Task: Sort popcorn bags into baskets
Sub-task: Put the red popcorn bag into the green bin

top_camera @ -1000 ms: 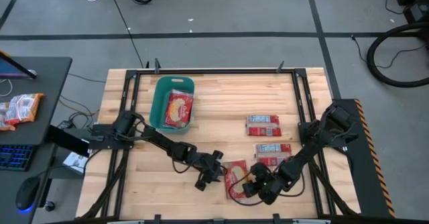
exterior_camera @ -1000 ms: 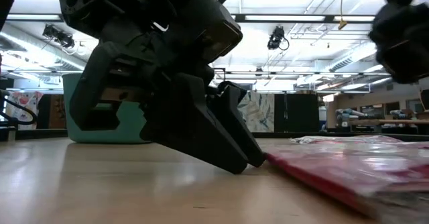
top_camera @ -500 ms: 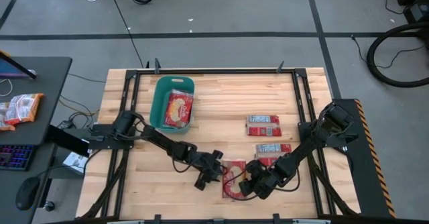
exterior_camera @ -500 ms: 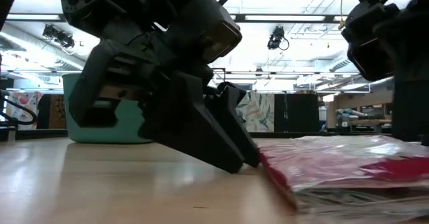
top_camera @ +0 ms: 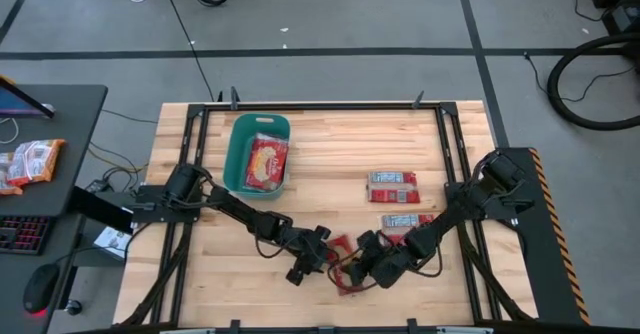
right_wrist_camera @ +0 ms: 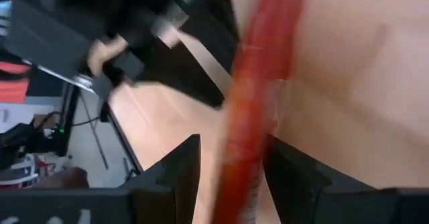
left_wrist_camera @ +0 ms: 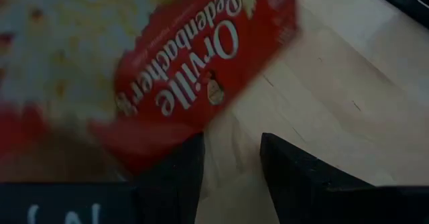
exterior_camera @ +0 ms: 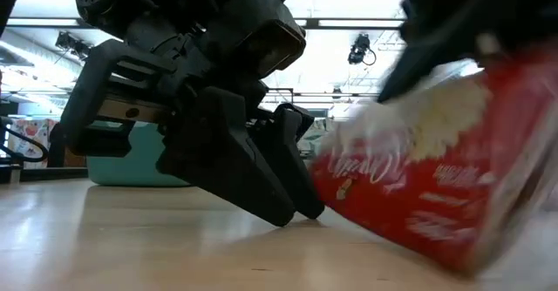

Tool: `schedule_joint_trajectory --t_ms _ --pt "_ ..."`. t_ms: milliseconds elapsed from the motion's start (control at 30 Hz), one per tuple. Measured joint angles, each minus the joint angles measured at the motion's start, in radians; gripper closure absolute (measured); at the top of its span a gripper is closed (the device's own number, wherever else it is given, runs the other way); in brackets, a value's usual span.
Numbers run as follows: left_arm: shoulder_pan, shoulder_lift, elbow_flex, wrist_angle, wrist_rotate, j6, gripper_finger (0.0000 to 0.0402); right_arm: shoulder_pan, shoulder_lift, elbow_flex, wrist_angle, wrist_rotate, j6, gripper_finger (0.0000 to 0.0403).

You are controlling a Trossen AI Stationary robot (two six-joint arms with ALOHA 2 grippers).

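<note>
Low in the high view's centre, the right gripper (top_camera: 372, 264) clamped a flat red foil popcorn bag (exterior_camera: 418, 186) edgewise, tilted up off the wooden table (top_camera: 330, 174); the left gripper (top_camera: 318, 259) stood parted beside it.

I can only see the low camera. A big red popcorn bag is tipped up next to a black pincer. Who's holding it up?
Observer: The right pincer. Its wrist view shows the tilted bag edge-on between its fingers.
Operator: Is the other pincer grabbing it too?
Observer: No. The left pincer is open, with bare wood in its gap.
Operator: Any popcorn in the basket?
Observer: From above, one bag lies inside the teal basket.
</note>
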Motion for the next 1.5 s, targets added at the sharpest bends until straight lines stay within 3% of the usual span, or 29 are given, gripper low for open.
schedule_joint_trajectory --t_ms 267,467,700,900,1500 --pt "0.006 0.000 0.001 -0.002 -0.002 0.004 0.0247 -0.055 0.000 0.000 0.005 -0.074 -0.086 0.0256" --pt "0.015 -0.011 0.002 -0.033 0.003 0.006 0.0247 -0.060 0.000 -0.001 -0.033 -0.101 -0.100 0.0309" --pt "0.015 -0.123 -0.029 -0.111 -0.058 0.031 0.0247 -0.060 -0.011 -0.001 -0.051 -0.126 -0.137 0.0375" --pt "0.015 -0.272 -0.145 -0.112 -0.182 0.021 0.0260 -0.061 -0.060 -0.002 -0.070 -0.114 -0.200 0.0375" --pt "0.009 -0.659 -0.366 -0.147 -0.335 -0.074 0.0269 -0.113 -0.262 -0.001 -0.296 -0.146 -0.391 0.0373"
